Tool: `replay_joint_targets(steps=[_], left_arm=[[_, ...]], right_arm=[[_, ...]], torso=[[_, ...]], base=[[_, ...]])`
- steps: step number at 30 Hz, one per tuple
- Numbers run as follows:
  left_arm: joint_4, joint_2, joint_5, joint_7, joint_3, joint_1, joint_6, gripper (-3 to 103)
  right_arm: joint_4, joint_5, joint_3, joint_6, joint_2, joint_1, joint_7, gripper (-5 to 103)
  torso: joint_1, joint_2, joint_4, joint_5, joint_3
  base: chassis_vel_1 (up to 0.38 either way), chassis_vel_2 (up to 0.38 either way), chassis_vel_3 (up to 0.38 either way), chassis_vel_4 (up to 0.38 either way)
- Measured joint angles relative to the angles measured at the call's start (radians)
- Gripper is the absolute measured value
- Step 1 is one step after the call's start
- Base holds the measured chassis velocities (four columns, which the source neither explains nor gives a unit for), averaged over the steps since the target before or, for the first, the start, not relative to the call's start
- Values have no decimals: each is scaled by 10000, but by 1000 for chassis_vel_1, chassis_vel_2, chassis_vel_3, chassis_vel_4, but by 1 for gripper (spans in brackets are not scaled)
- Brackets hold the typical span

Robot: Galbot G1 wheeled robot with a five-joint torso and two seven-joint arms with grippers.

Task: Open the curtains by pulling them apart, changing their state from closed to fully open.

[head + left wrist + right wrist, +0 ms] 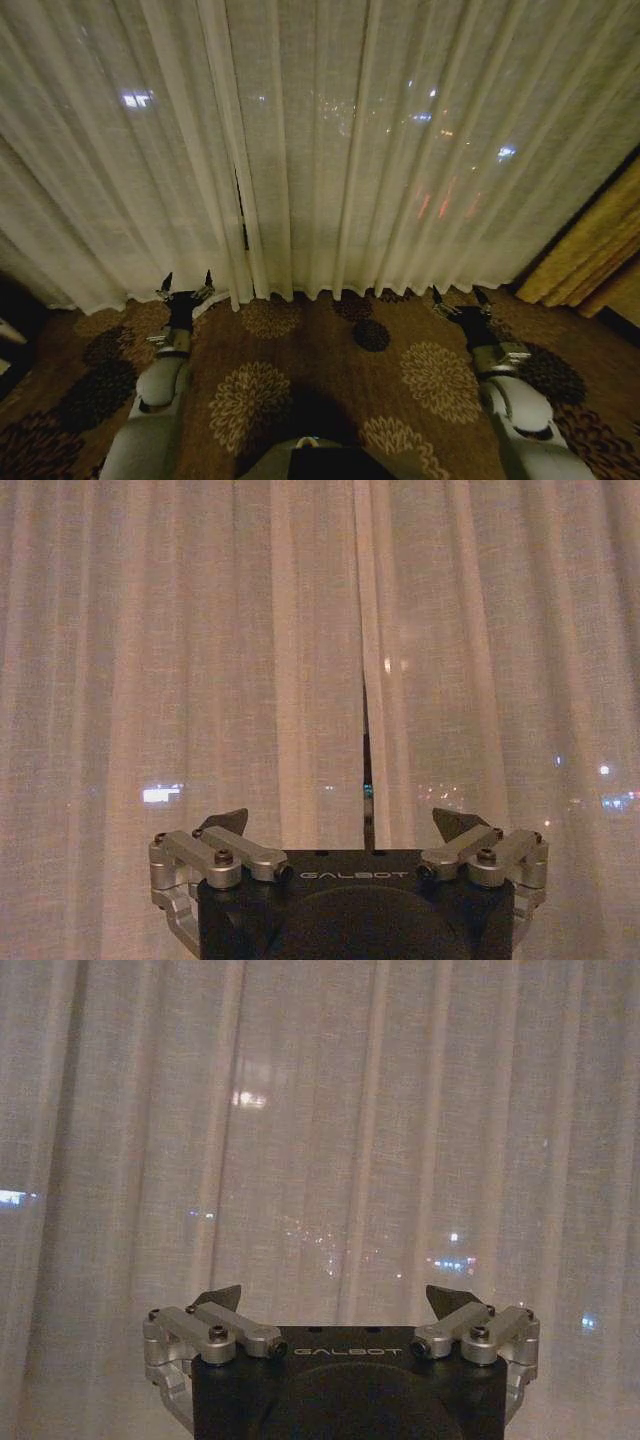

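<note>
The two sheer cream-white pleated curtains (330, 150) hang shut across the window straight ahead of the robot, their scalloped hems reaching down to the brown carpet patterned with gold and dark flower heads (300, 350). City lights glow through the thin weave in scattered white, blue and red specks. Where the two panels meet, a narrow dark slit (241, 215) shows between their edges, a little left of the middle of the window; the left wrist view looks almost squarely at that slit, which runs down just above the gap between its fingers. The left gripper (187, 285) is held low with its two dark pointed fingers spread wide, tips close to the hem of the left panel just beside the seam, nothing between them. The right gripper (454, 296) sits well off to the right, likewise low near the hem of the right panel, its fingers also splayed apart and holding nothing; through its wrist camera the fabric ahead is unbroken pleats with lights behind. At the far right edge, a heavier golden-yellow opaque drape (595, 255) hangs gathered beside the sheer cloth. Both silver-and-black forearms reach forward from the robot's dark base at the bottom of the head view.
</note>
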Motion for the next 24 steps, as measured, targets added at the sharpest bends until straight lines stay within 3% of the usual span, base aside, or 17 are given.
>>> replay_joint_targets(steps=[6,14,24], left_arm=[[172,35,23,4,110,-50,-109,100],[781,356,58,31,478,-416,9,100],[598,332,230,48,475,-319,188,100]], right_arm=[[29,-97,84,126,156,-31,1,100],[-70,-281,-12,-373,220,207,196,100],[-311,-281,-634,-477,136,755,190,100]], torso=[[0,0,-1,-3,0],[0,1,-2,-2,0],[0,0,0,0,0]], base=[[0,0,0,0],[0,0,0,0],[0,0,0,0]])
